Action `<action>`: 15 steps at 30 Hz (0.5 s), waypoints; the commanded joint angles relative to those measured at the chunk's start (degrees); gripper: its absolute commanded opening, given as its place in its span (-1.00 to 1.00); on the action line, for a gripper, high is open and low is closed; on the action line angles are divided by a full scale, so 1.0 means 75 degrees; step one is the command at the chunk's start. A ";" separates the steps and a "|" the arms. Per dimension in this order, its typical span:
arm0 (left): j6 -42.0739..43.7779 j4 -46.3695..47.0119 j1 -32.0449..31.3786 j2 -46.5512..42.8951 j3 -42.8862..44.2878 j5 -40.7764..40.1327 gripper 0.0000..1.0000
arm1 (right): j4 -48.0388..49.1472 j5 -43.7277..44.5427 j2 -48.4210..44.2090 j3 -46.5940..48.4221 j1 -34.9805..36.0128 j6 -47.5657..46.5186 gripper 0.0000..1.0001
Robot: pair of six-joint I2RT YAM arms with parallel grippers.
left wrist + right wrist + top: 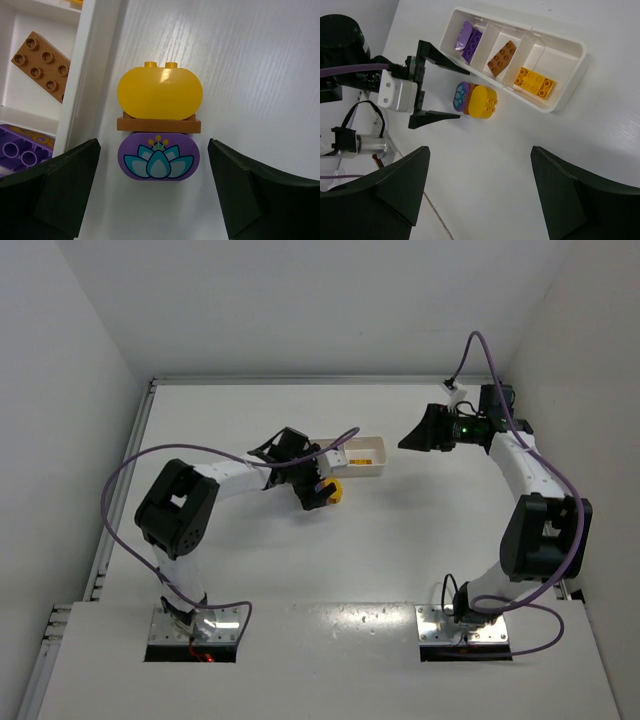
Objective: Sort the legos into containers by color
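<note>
A small stack of legos lies on its side on the table: a rounded purple brick with a blue flower (158, 161), a thin brown plate (158, 124) and a rounded yellow brick (160, 92). My left gripper (153, 150) is open, with a finger on each side of the purple brick and gaps on both sides. The stack lies just beside the white tray (92, 65). In the right wrist view the tray (570, 44) holds purple bricks (469, 37), a brown brick (501, 54) and an orange-yellow brick (535, 81), one colour per compartment. My right gripper (480, 155) is open and empty, high above the table.
In the top view the tray (365, 455) sits mid-table, the left gripper (312, 490) is at its near left end by the yellow brick (335, 492), and the right gripper (415, 435) hovers to its right. White walls enclose the table.
</note>
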 commanded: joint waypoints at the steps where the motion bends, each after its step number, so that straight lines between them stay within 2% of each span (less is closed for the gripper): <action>1: -0.0056 -0.0153 0.0140 0.0170 0.0336 -0.0005 0.92 | 0.0220 -0.0259 0.0010 0.0076 -0.0021 0.0048 0.65; 10: -0.0056 -0.0387 0.0140 0.0392 0.0559 -0.0005 0.84 | 0.0220 -0.0259 0.0151 0.0146 -0.0021 0.0048 0.65; 15: 0.0013 -0.0540 0.0140 0.0463 0.0722 0.0066 0.65 | 0.0220 -0.0259 0.0151 0.0146 -0.0021 0.0048 0.65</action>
